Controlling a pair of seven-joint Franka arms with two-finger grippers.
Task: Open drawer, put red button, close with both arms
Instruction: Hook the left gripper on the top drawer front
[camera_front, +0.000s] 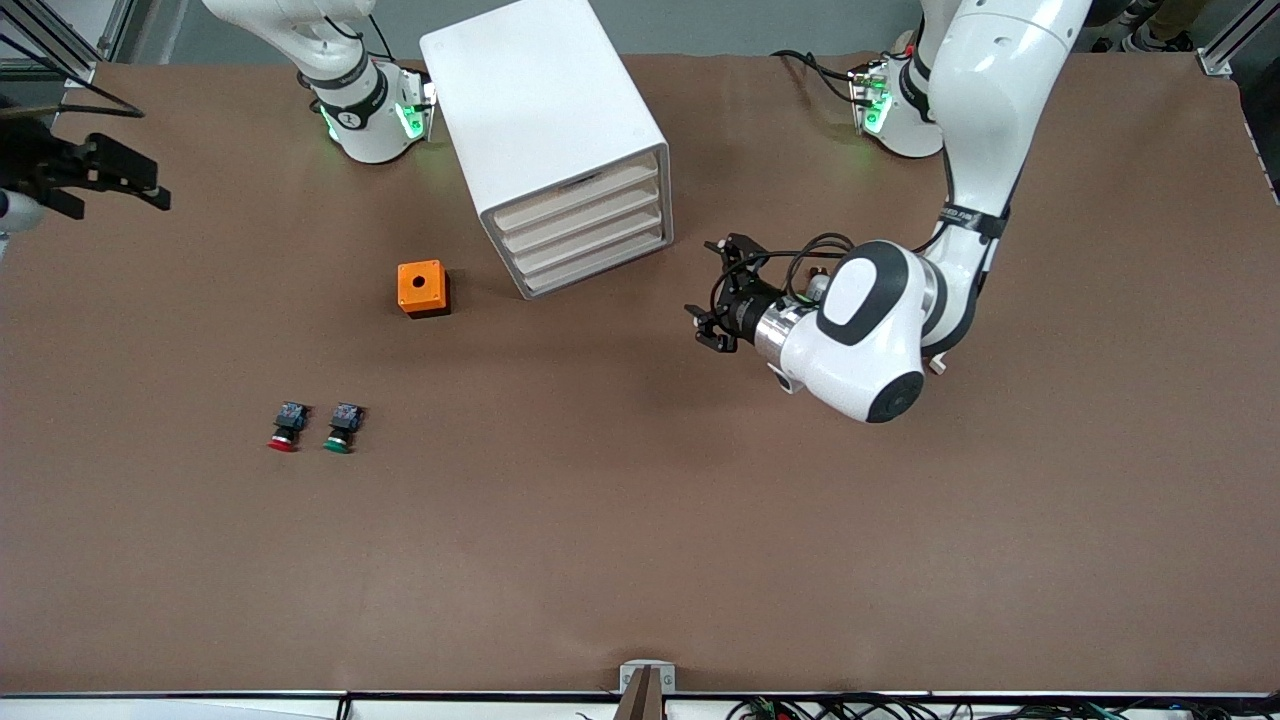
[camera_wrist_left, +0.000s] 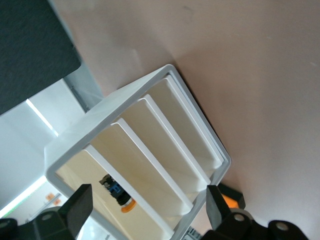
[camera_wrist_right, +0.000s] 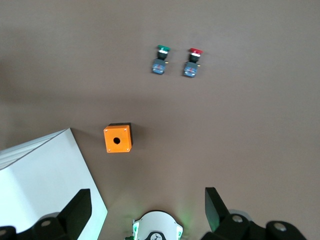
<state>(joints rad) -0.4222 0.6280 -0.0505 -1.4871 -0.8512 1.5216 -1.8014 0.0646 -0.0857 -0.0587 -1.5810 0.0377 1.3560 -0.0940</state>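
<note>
Brown matting covers the table where we see a white cabinet standing between the two arm bases, its four drawers all shut and facing the left arm's end. We find the left gripper hovering level with the drawer fronts, just beside the cabinet, its fingers spread wide and holding nothing. We see the right gripper raised over the right arm's end of the table, its fingers likewise released and empty. Nearer the front camera, the red button lies beside its green twin, with an orange box between them and the cabinet
</note>
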